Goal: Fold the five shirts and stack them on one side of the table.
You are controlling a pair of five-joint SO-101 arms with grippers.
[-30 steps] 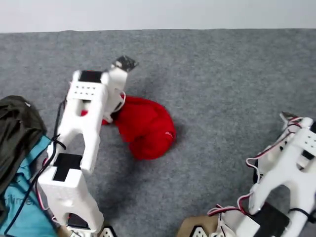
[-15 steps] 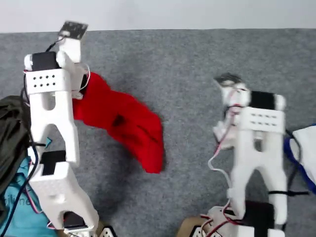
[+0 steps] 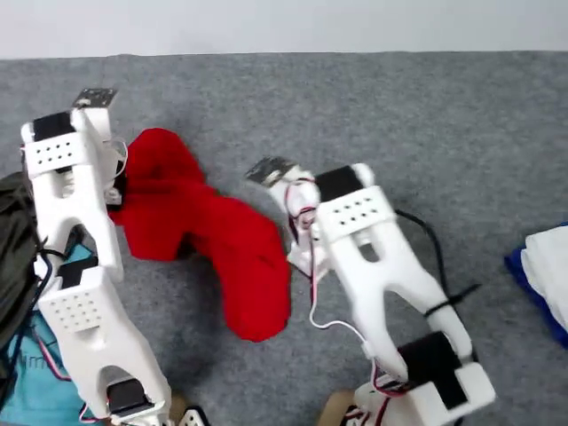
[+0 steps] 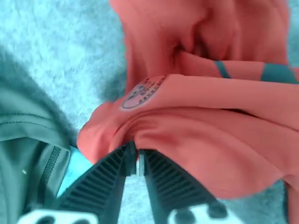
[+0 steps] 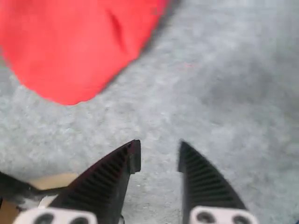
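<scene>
Grey tabletop (image 3: 426,124); left tool (image 4: 136,156) pinches red shirt (image 4: 196,121); round print (image 4: 142,91) illegible.

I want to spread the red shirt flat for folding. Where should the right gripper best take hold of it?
Probably grip the red shirt at its free bunched end, coming from the right arm's side: the left gripper pinches the opposite end, and the open right gripper hangs nearby.

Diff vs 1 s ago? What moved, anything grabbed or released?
The left gripper, still shut on the red shirt, dragged it leftward, stretching the bunched lump out. The right gripper, open, swung in from the table's right edge to just beside the shirt and grabbed nothing. The dark shirt and teal shirt at the left edge stayed put.
</scene>
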